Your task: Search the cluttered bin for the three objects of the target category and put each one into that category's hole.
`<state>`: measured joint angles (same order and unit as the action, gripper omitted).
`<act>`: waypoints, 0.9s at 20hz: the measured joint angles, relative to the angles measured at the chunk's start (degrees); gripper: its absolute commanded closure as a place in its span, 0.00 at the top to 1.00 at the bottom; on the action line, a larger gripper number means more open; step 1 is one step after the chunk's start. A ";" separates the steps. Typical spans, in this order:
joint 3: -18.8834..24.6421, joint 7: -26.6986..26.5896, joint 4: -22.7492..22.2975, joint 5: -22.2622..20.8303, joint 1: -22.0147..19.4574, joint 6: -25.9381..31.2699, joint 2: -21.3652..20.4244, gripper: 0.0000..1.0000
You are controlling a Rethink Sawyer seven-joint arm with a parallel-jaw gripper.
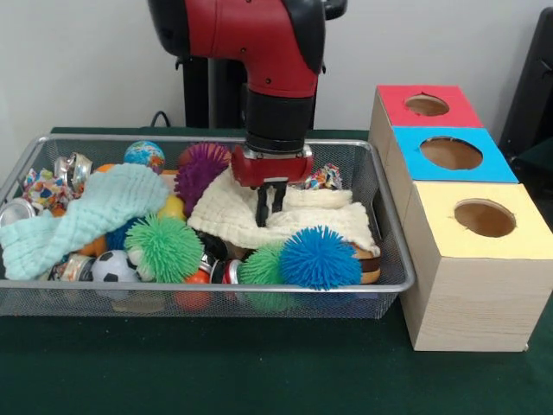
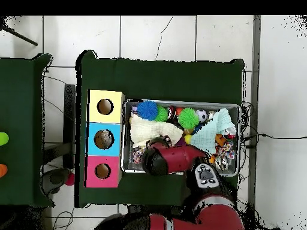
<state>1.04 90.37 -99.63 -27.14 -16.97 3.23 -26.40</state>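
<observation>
Spiky balls, a blue one (image 1: 319, 257) among them, are crowding the wire bin's (image 1: 393, 259) front edge. Behind them the gripper (image 1: 270, 210) is hanging, fingers nearly together, pinching the cream cloth (image 1: 324, 220). Searching seems underway; next, probably lifting that cloth aside.

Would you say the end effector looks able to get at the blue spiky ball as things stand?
Probably yes: the blue spiky ball lies uncovered on top of the clutter, just in front of the end effector, which hangs over the cream cloth.

Even, bright indoor light; soft shadows under bin (image 1: 393, 281) and boxes (image 1: 471, 303); front view slightly soft, no glare.
</observation>
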 measured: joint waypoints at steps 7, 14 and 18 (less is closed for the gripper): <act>8.09 -0.06 -0.02 -4.23 -10.18 8.19 -3.22 0.00; 15.62 -0.14 -0.16 -8.32 -16.59 15.19 -4.62 0.00; 18.21 -0.16 -0.17 -10.29 -18.26 17.22 -4.95 0.00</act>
<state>19.25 90.21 -99.80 -37.43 -35.22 20.44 -31.35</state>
